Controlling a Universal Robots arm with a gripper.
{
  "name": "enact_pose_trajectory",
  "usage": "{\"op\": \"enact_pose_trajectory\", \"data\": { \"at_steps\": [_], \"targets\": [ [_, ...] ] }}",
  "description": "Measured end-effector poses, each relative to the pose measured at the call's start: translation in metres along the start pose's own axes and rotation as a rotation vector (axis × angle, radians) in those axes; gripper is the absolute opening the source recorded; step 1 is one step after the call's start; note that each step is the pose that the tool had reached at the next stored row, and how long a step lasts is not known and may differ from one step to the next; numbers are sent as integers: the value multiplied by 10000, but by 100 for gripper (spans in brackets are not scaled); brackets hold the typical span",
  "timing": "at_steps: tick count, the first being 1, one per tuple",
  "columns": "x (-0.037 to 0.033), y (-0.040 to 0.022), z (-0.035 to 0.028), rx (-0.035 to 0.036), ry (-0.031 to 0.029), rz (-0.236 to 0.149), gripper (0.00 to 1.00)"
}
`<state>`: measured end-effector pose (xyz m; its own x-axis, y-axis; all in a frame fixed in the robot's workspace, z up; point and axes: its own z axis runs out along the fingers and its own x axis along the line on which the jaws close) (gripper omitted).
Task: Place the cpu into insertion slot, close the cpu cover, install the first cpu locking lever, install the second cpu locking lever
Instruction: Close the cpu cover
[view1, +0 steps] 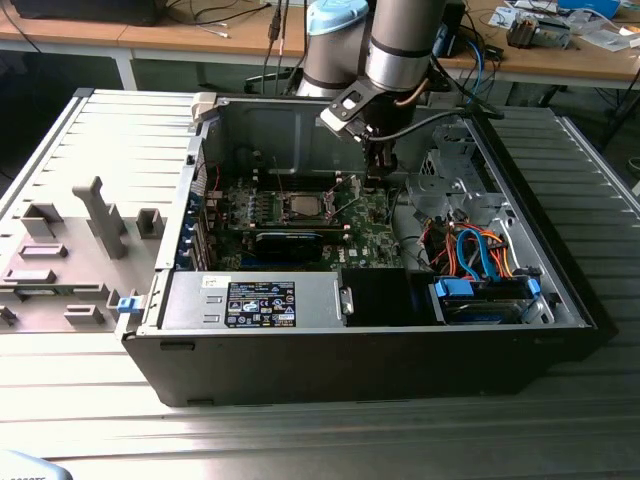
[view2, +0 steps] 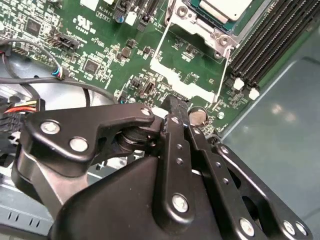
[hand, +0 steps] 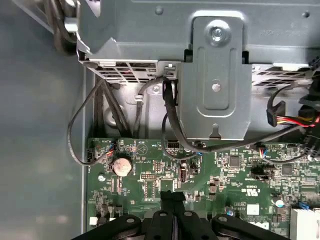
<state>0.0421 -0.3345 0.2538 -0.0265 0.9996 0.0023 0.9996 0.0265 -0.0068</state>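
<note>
In the exterior view the gripper (view1: 380, 172) hangs inside the open computer case (view1: 520, 340), near the cpu (view1: 304, 207), which lies in the insertion slot (view1: 287, 208). In the second wrist view the fingers (view2: 175, 130) are pressed together, holding nothing. In the first wrist view they hover over the green board (hand: 235, 175). The cpu seems light, stiff and fragile, so I would take it by the edges only.
</note>
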Motion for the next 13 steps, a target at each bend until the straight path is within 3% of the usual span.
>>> {"op": "enact_pose_trajectory", "data": {
  "at_steps": [1, 7, 13],
  "targets": [
    [0, 0, 48, 8, 2, 1, 11],
    [1, -44, 57, 8, 17, -1, 11],
    [5, -221, 41, -24, 35, 0, 11]
  ]
}}
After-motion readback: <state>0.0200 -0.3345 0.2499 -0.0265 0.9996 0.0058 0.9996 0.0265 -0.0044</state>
